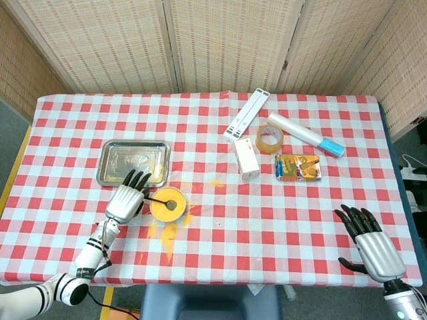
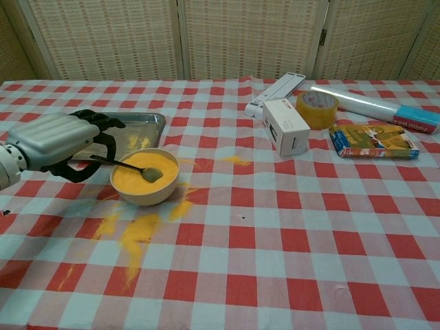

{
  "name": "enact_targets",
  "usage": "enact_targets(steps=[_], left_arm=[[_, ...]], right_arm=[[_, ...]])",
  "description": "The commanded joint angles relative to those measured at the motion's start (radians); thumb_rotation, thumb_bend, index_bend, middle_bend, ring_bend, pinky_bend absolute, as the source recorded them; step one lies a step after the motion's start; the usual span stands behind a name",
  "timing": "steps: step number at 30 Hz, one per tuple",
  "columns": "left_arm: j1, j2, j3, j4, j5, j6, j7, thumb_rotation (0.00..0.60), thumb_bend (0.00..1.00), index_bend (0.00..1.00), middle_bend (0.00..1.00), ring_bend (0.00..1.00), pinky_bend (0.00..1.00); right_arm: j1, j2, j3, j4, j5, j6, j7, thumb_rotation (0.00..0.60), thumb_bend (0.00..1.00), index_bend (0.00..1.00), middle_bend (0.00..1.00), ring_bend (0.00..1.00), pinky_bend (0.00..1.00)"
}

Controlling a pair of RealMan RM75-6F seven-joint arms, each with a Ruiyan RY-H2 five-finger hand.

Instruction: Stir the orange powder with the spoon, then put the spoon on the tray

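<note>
The spoon (image 2: 141,169) lies in the bowl (image 2: 146,182) of orange powder (image 2: 155,180), its scoop sunk in the powder near the middle and its thin handle slanting up and out over the bowl's left rim. The bowl stands on the table (image 2: 289,227) just near and right of the metal tray (image 1: 133,162), close to the tray's near right corner. Spilled orange powder spreads over the checked cloth on the near side of the bowl, with a smaller patch to its right.

The left hand (image 2: 60,141) sits just left of the bowl, partly over the tray's near edge, its dark fingers (image 2: 104,124) curled around the end of the spoon handle; whether they actually pinch the handle cannot be told. The right hand (image 1: 371,244) is held above the near right corner of the table, fingers apart and holding nothing, well apart from everything else.

At the far right lie a white box (image 1: 246,158), a roll of tape (image 1: 269,138), a white flat bar (image 1: 246,114), a wrapped roll with a blue end (image 1: 305,135) and a colourful packet (image 1: 297,167).
</note>
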Motion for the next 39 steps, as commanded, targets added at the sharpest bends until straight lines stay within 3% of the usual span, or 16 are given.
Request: enact_targets(steps=[1, 4, 8, 10, 14, 17, 21, 24, 29, 39], left_arm=[[0.010, 0.012, 0.012, -0.017, 0.000, 0.006, -0.003, 0.600, 0.56, 0.44, 0.02, 0.00, 0.00], [0.018, 0.020, 0.018, -0.036, 0.006, 0.020, -0.009, 0.600, 0.50, 0.41, 0.01, 0.00, 0.00], [0.026, 0.040, 0.021, -0.067, 0.030, 0.041, -0.049, 0.600, 0.41, 0.23, 0.00, 0.00, 0.00], [0.033, 0.042, 0.027, -0.065, 0.067, 0.075, -0.080, 0.600, 0.40, 0.18, 0.00, 0.00, 0.00], [0.055, -0.008, 0.055, 0.050, 0.185, 0.190, -0.198, 0.600, 0.40, 0.27, 0.00, 0.00, 0.00], [0.082, -0.077, 0.086, 0.221, 0.258, 0.282, -0.328, 0.600, 0.41, 0.34, 0.00, 0.00, 0.00], [0.112, -0.168, 0.111, 0.457, 0.303, 0.364, -0.487, 0.600, 0.40, 0.34, 0.00, 0.00, 0.00], [0.113, -0.211, 0.114, 0.576, 0.315, 0.385, -0.559, 0.600, 0.40, 0.35, 0.00, 0.00, 0.00], [0.102, -0.261, 0.113, 0.711, 0.324, 0.398, -0.628, 0.600, 0.40, 0.39, 0.00, 0.00, 0.00], [0.114, -0.333, 0.126, 0.838, 0.343, 0.466, -0.673, 0.600, 0.41, 0.43, 0.00, 0.00, 0.00]], right_arm=[[0.000, -0.001, 0.000, 0.000, -0.001, -0.001, -0.001, 0.600, 0.05, 0.00, 0.00, 0.00, 0.00], [0.001, -0.002, -0.002, -0.002, -0.003, -0.002, -0.004, 0.600, 0.05, 0.00, 0.00, 0.00, 0.00], [0.000, -0.001, -0.004, -0.003, -0.009, 0.000, -0.005, 0.600, 0.05, 0.00, 0.00, 0.00, 0.00], [-0.001, -0.001, -0.005, -0.003, -0.011, 0.001, -0.006, 0.600, 0.05, 0.00, 0.00, 0.00, 0.00], [-0.001, 0.001, -0.009, -0.004, -0.021, 0.003, -0.002, 0.600, 0.05, 0.00, 0.00, 0.00, 0.00], [-0.004, 0.006, -0.013, -0.006, -0.033, 0.013, 0.008, 0.600, 0.05, 0.00, 0.00, 0.00, 0.00], [-0.012, 0.007, -0.019, -0.005, -0.049, 0.027, 0.007, 0.600, 0.05, 0.00, 0.00, 0.00, 0.00], [-0.013, 0.003, -0.023, -0.007, -0.058, 0.027, -0.002, 0.600, 0.05, 0.00, 0.00, 0.00, 0.00], [-0.013, -0.002, -0.024, -0.010, -0.056, 0.022, -0.013, 0.600, 0.05, 0.00, 0.00, 0.00, 0.00], [-0.010, -0.006, -0.022, -0.010, -0.046, 0.010, -0.021, 0.600, 0.05, 0.00, 0.00, 0.00, 0.00]])
